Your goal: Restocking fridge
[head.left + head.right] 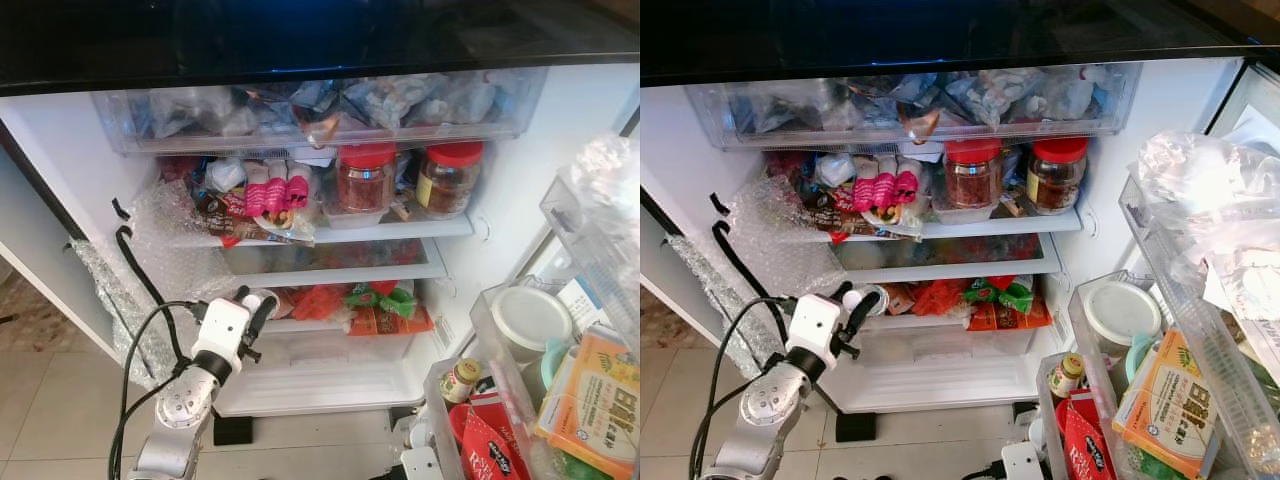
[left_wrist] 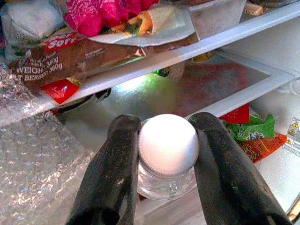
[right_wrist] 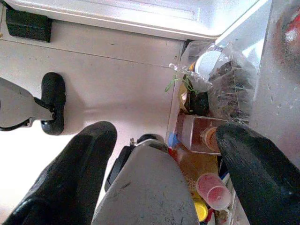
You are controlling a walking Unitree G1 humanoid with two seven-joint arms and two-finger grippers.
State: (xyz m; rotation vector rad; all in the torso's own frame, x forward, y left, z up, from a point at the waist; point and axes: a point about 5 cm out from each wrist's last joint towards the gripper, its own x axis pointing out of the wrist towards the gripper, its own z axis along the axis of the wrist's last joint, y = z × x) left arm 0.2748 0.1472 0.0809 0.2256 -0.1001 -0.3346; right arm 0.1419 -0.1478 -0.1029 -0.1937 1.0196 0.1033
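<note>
Now the left gripper (image 2: 168,154) clamps a small glass jar (image 2: 166,180) with a white cap (image 2: 168,143) between its fingers (image 2: 110,173) — inside the fridge (image 1: 330,385), just ahead of a glass shelf (image 2: 206,82). Right gripper (image 3: 164,164) hangs over floor (image 3: 103,70), fingers spread, nothing between them.

fridge (image 1: 520,180) open before the robot | two jars (image 1: 366,177) side by side on upper shelf, packets (image 1: 270,200) to their left | left gripper (image 2: 164,154) at lower shelf's left end — fingers either side of a small jar (image 2: 168,154) | door bins (image 1: 560,400) on the right — cartons in them
</note>
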